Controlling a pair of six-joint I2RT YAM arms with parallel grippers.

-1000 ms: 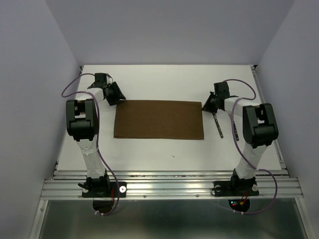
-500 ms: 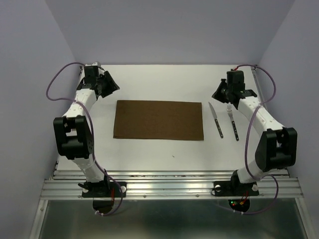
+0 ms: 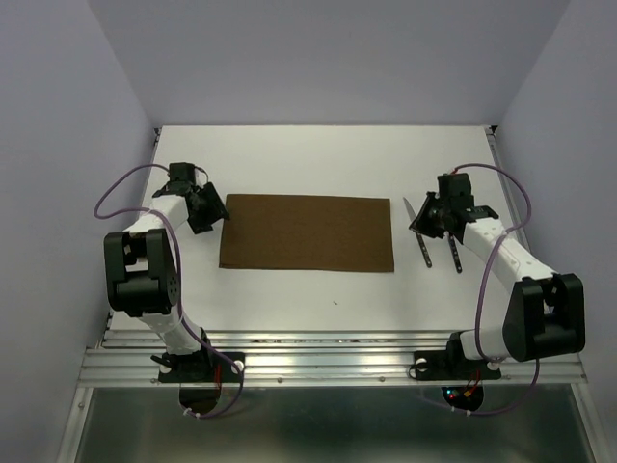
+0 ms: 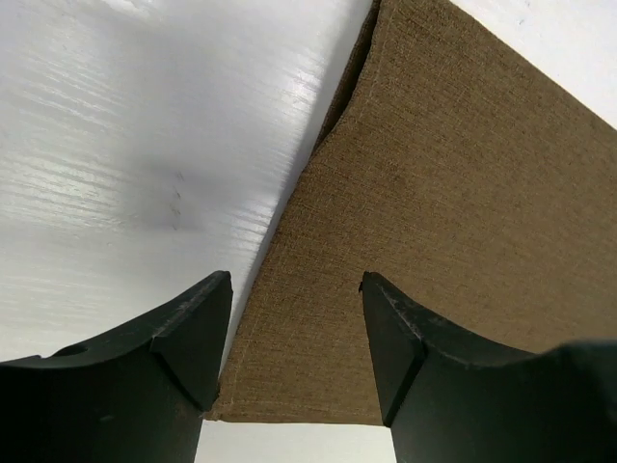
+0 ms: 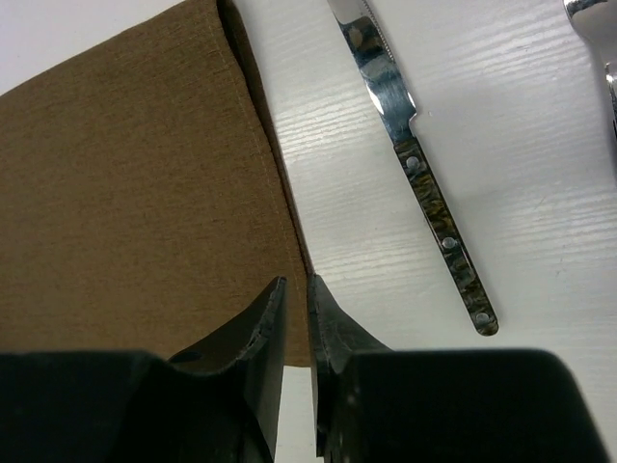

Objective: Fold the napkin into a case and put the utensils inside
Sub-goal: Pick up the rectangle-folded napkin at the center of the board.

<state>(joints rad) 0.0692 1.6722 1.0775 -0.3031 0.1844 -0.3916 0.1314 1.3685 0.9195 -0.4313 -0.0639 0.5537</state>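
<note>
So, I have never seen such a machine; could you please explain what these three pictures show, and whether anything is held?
These are two robot arms bolted to a white table. One picture comes from a camera above: left arm, right arm. The other two come from small cameras on each wrist, looking past that arm's own dark jaws. On the table lie a brown napkin and, to its right, a knife and a fork. The left jaws stand open over a napkin corner; the right jaws are almost closed near the napkin's right edge. Nothing is held.
</note>
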